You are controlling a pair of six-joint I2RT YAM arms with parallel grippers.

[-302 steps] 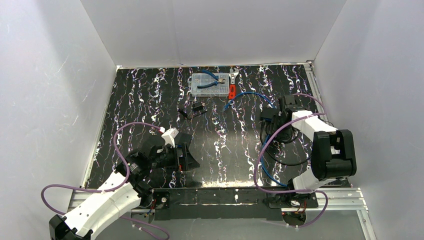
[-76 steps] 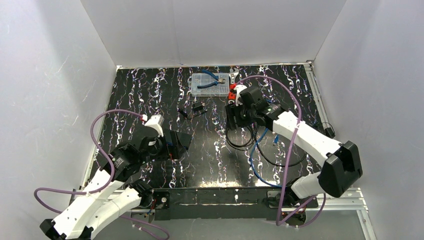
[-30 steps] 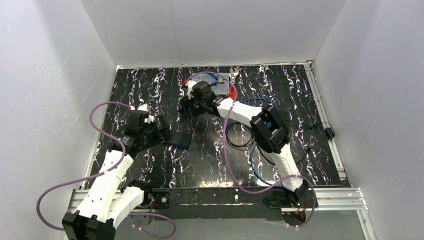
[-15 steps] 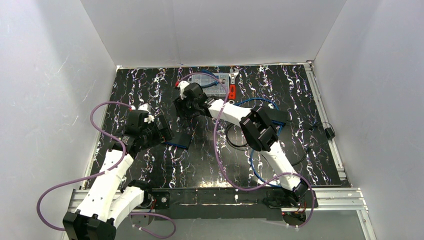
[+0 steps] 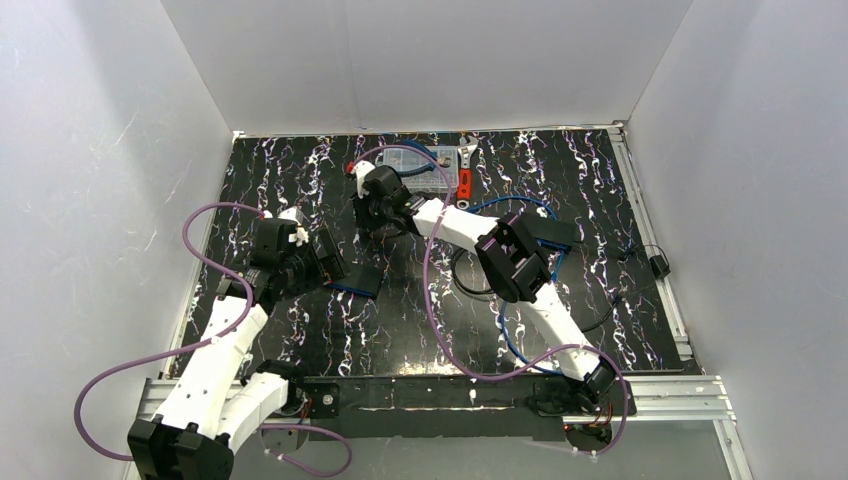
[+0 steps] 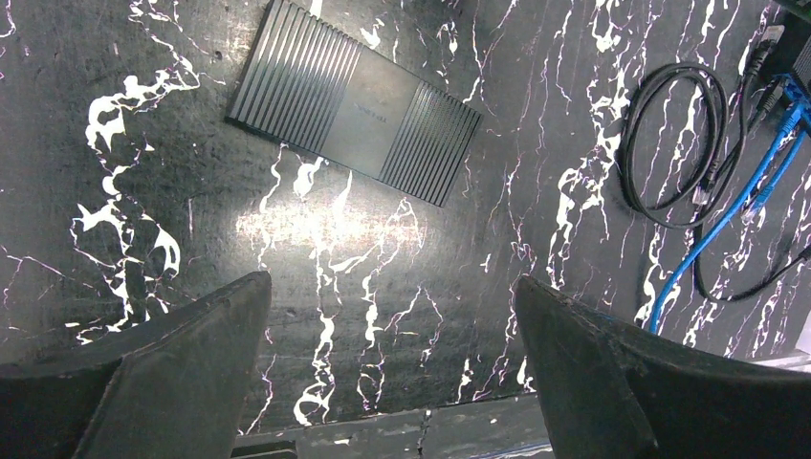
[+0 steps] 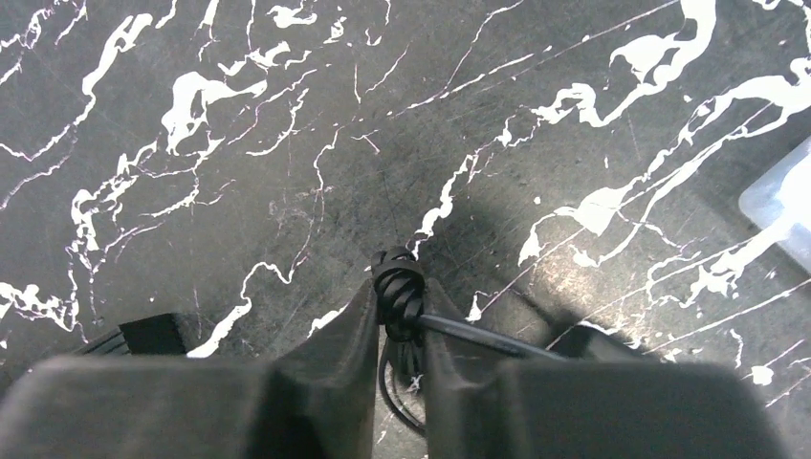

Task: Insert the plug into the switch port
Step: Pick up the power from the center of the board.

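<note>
Left: your left tool (image 6: 390, 287) gapes wide, holding nothing, over the surface (image 6: 143, 182) | Right: your right tool (image 7: 399, 298) is pinched narrow on a bundled black cord (image 7: 400, 273), near the clear parts box (image 5: 420, 170) | Target: the black switch box (image 6: 354, 100) lies flat just ahead of your left tool, apart from the cord

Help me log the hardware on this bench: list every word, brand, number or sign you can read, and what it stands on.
No text here can be read.
Black switch box: a faint mark on its smooth middle band, too small to read.
Clear parts box: no lettering visible.
Bundled black cable: no lettering visible.
Blue cable: no lettering visible.
</note>
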